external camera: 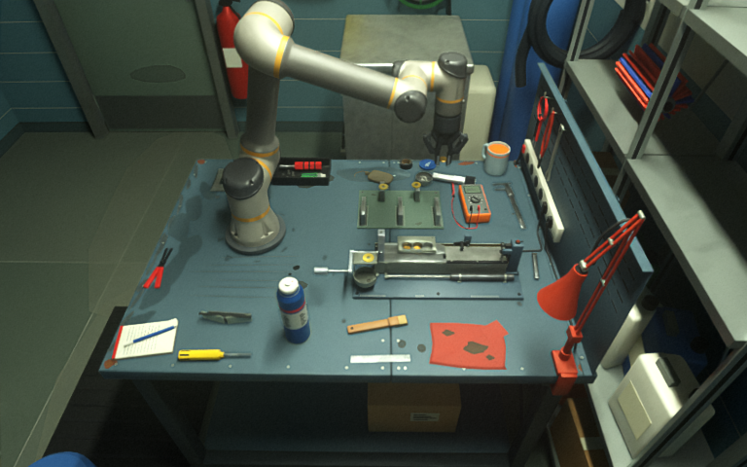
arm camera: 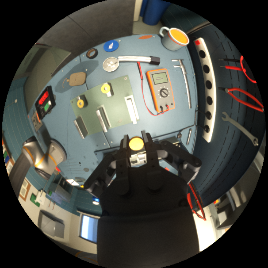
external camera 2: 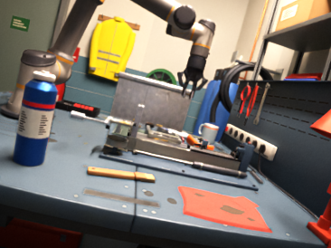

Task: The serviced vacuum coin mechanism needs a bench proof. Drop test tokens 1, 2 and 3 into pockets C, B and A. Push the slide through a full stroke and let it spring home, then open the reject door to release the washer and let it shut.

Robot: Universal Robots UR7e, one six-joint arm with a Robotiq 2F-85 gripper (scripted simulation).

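Two yellow tokens [arm camera: 105, 88] sit on pegs at the back of the green tray [external camera: 400, 209], whose three metal stands rise in front of them. I hold a third yellow token [arm camera: 136, 143] in my closed gripper [arm camera: 135, 140], raised high over the bench's back right, above the tray's far side. The coin mechanism [external camera: 435, 259] lies in front of the tray; its pocket block [external camera: 416, 245] shows yellow in it, and a yellow ring [external camera: 367, 257] sits at its left end above a round cup [external camera: 364, 277]. The slide rod [external camera: 330, 270] sticks out to the left.
A grey cabinet [external camera: 405, 77] stands behind the bench. An orange multimeter [external camera: 475, 202] and a mug [external camera: 496, 157] are right of the tray. A blue bottle [external camera: 292, 309], a wooden strip [external camera: 377, 324] and a red cloth [external camera: 469, 345] lie in front. A power strip [external camera: 542, 190] lines the right pegboard.
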